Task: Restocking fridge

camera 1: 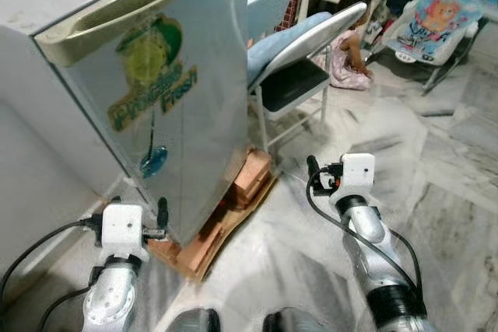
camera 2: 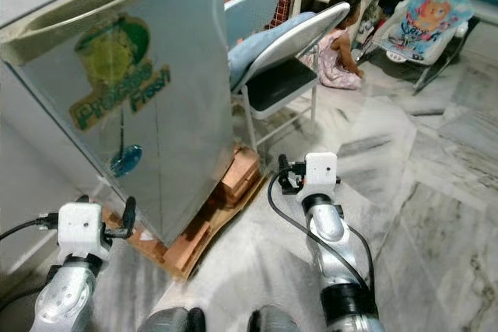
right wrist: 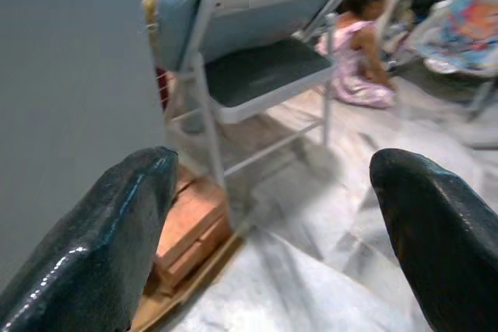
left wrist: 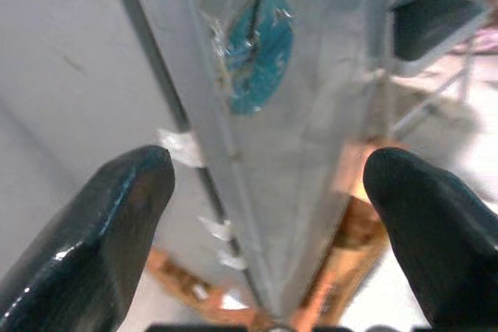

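A small silver fridge stands in front of me with its door shut, a green and yellow sticker on the door and a pale handle along the top. It rests on bricks and cardboard. My left gripper is low at the fridge's bottom corner, open, with nothing between its fingers. My right gripper hangs to the right of the fridge over the floor, open and empty, its fingers wide apart.
A folding chair with a blue cushion stands just behind the fridge's right side. A person in pink sits on the floor further back, beside a baby bouncer. Marble floor spreads to the right.
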Motion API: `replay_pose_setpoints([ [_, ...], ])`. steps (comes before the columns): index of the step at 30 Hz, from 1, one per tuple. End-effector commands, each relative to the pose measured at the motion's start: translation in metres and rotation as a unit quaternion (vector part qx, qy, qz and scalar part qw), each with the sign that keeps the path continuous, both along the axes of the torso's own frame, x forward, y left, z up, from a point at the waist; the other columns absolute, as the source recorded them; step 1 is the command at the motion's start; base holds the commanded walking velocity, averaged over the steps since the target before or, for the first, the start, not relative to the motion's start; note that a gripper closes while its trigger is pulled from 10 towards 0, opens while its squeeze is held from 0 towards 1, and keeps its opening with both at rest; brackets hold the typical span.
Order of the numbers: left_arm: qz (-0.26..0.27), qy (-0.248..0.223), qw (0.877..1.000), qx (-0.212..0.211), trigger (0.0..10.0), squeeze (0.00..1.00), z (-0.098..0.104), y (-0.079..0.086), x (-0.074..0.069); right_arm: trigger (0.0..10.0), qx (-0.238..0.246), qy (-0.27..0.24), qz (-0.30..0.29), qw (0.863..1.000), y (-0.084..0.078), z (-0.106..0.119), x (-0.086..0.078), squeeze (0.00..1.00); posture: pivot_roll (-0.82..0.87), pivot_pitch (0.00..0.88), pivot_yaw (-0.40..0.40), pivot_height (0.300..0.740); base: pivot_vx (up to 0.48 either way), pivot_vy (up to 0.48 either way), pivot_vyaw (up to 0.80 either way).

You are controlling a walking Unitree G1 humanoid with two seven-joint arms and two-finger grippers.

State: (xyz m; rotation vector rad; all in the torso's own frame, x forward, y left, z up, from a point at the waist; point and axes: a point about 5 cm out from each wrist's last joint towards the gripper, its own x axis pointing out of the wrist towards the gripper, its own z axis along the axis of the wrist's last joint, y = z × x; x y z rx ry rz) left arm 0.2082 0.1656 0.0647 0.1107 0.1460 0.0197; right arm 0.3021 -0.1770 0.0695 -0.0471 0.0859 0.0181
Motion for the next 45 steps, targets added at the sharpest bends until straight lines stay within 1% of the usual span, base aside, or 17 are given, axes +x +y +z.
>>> replay_pose_setpoints([
  [1,0.003,-0.005,1.0,0.008,10.0,0.0,0.003,0.005,-0.001,10.0,0.002,-0.004,0.005,1.0,0.004,0.002,0.002,0.0,0.06,0.141,-0.02,0.74,0.0,0.472,0.0],
  [5,0.002,-0.008,1.0,0.006,10.0,0.0,0.003,0.005,-0.002,10.0,0.0,-0.004,0.006,1.0,0.005,0.002,0.003,0.0,0.06,0.139,-0.022,0.74,0.0,0.47,0.0],
  [8,-0.005,-0.018,1.0,0.012,10.0,0.0,0.006,0.005,-0.002,10.0,-0.001,-0.006,0.008,1.0,0.005,0.003,0.004,0.0,0.06,0.139,-0.023,0.74,0.0,0.0,0.0],
  [13,-0.002,-0.017,1.0,0.015,10.0,0.0,0.006,0.006,-0.001,10.0,-0.007,-0.005,0.012,1.0,0.005,0.002,0.003,0.0,0.06,0.139,-0.023,0.74,0.0,0.0,-0.11],
  [25,-0.006,-0.023,1.0,0.008,10.0,0.0,0.009,0.009,0.006,10.0,-0.007,-0.007,0.012,1.0,0.005,0.004,0.003,0.0,0.04,0.152,-0.014,0.74,0.0,0.0,-0.8],
  [28,-0.003,-0.021,1.0,0.0,10.0,0.0,0.009,0.009,0.007,10.0,-0.013,-0.006,0.025,1.0,0.009,0.004,0.002,0.0,0.04,0.154,-0.012,0.74,0.0,0.0,-0.8],
  [32,-0.005,-0.02,1.0,-0.001,10.0,0.0,0.008,0.01,0.006,10.0,-0.015,-0.006,0.027,0.999,0.01,0.004,0.001,0.0,0.04,0.157,-0.008,0.74,0.0,0.0,-0.8],
  [36,-0.008,-0.02,1.0,-0.001,10.0,0.0,0.008,0.011,0.006,10.0,-0.014,0.005,0.028,0.999,0.01,0.0,-0.001,0.0,0.04,0.161,-0.011,0.74,0.0,0.0,-0.8],
  [40,0.004,-0.025,1.0,-0.006,10.0,0.0,0.009,0.013,0.008,10.0,-0.014,0.008,0.029,0.999,0.01,0.0,-0.003,0.0,0.04,0.162,-0.011,0.74,0.0,0.0,-0.8],
  [41,0.014,-0.027,0.999,-0.012,10.0,0.0,0.009,0.013,0.009,10.0,-0.014,0.008,0.029,0.999,0.01,0.0,-0.003,0.0,0.04,0.16,-0.017,0.74,0.0,0.0,-0.8],
  [45,0.027,-0.028,0.999,-0.017,10.0,0.0,0.008,0.012,0.009,10.0,-0.011,0.011,0.029,0.999,0.01,-0.001,-0.003,0.0,0.04,0.161,-0.019,0.74,0.0,0.0,-0.74],
])
